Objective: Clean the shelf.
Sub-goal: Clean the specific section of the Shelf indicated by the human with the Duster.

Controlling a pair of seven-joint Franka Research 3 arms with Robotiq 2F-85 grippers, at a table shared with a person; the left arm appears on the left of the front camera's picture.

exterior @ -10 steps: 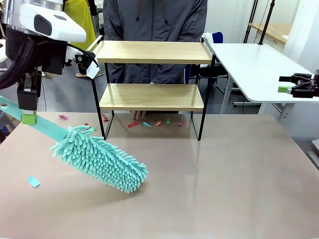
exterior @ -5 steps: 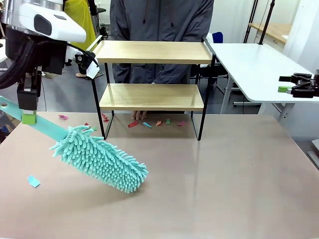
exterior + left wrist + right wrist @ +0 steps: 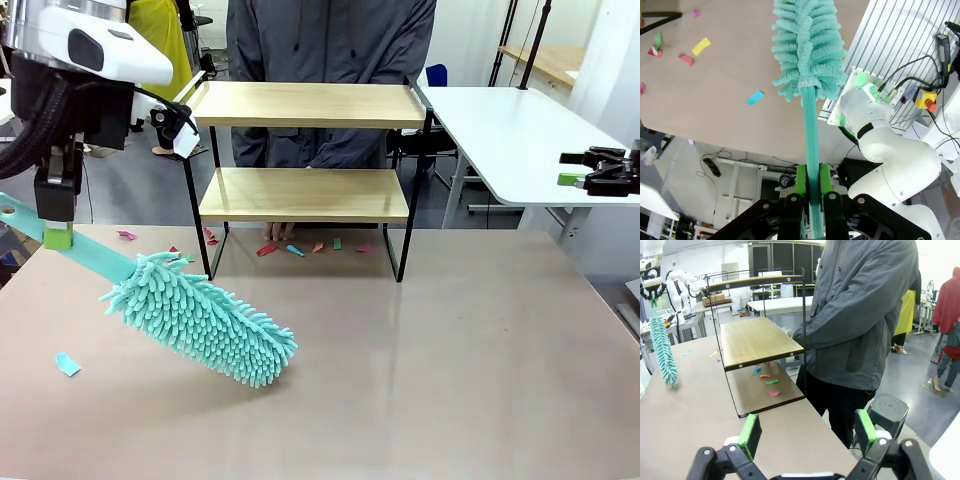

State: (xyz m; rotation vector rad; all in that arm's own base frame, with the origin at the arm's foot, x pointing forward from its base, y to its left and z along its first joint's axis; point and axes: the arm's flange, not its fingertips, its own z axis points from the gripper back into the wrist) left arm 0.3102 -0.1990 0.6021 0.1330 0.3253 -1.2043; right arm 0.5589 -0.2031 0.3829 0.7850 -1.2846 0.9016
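Front view: left hand (image 3: 57, 238) clamps duster (image 3: 200, 320) at table (image 3: 450, 380) left edge; right hand (image 3: 573, 168) apart.

The beige table (image 3: 450, 380) bears the shelf (image 3: 305, 195) and scattered paper scraps (image 3: 68, 364).

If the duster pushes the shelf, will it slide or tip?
Likely slides: the shelf has thin metal legs on a smooth table. Probably light: two boards, wire frame. The duster has soft fronds that should give first.

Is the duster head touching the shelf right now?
Apart. The right wrist view shows a clear stretch of table between the duster head and the shelf.
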